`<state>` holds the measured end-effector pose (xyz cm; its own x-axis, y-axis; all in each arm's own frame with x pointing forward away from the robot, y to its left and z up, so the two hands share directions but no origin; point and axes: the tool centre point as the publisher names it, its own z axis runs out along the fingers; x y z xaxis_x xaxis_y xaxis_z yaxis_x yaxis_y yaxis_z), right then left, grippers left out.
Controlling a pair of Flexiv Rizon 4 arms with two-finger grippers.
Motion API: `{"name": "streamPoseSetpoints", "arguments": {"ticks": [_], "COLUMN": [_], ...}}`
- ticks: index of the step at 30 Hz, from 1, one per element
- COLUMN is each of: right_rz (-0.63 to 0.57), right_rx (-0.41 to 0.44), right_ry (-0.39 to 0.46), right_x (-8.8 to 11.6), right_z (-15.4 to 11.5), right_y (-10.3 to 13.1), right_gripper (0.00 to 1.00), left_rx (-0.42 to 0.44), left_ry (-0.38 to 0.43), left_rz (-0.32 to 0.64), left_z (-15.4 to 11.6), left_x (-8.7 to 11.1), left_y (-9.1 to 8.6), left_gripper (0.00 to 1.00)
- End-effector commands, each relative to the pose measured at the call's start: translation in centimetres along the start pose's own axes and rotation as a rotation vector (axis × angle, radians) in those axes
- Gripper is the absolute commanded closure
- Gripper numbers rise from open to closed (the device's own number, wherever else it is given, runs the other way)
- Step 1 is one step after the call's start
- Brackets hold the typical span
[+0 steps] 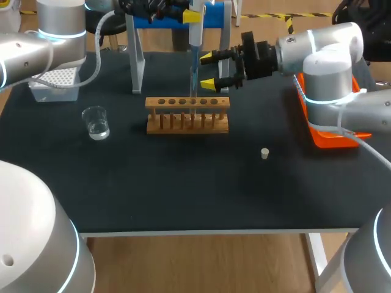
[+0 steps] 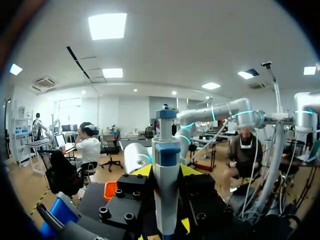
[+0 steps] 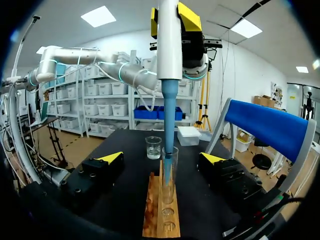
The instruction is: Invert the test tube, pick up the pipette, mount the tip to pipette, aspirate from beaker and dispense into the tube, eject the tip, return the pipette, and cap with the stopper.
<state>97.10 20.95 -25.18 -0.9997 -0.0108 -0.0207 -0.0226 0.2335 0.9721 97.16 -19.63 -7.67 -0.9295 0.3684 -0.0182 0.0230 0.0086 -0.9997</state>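
Note:
My left gripper (image 2: 165,172) is shut on the white and blue pipette (image 1: 195,18), holding it upright above the wooden rack (image 1: 187,115). The pipette's blue tip (image 3: 169,120) reaches down into the clear test tube (image 3: 169,175), which stands upright in the rack (image 3: 161,212). My right gripper (image 1: 211,69) is open just right of the tube's top, level with the tip. In its wrist view the right gripper (image 3: 162,159) has a yellow fingertip on either side of the tube, neither touching. The glass beaker (image 1: 96,122) with some liquid stands left of the rack. The small stopper (image 1: 264,153) lies on the mat to the right.
A white tip box (image 1: 55,82) sits at the back left. The blue pipette stand (image 1: 165,21) rises behind the rack on grey legs. An orange tray (image 1: 330,135) lies at the right edge under my right arm. The dark mat (image 1: 183,183) in front of the rack is bare.

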Motion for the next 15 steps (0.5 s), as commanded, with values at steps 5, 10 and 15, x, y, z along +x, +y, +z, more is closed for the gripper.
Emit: {"name": "streamPoseSetpoints", "arguments": {"ticks": [5, 10, 15], "right_rz": [0.014, 0.022, 0.022], "right_rx": [0.042, 0.076, 0.11], "right_ry": [0.01, 0.008, -0.003], "right_x": [-0.3, -0.2, 0.0], "right_z": [2.1, 3.1, 4.1], "right_y": [-1.2, -2.2, -3.0], "right_gripper": [0.0, 0.0, 0.0], "left_rx": [-0.001, -0.001, -0.001], "left_ry": [0.007, 0.007, 0.007], "left_rz": [0.0, 0.0, 0.0], "left_z": [-0.2, -0.2, -0.2], "left_x": [-0.2, -0.2, -0.2], "left_y": [0.0, 0.0, 0.0], "left_gripper": [1.0, 1.0, 1.0]}}
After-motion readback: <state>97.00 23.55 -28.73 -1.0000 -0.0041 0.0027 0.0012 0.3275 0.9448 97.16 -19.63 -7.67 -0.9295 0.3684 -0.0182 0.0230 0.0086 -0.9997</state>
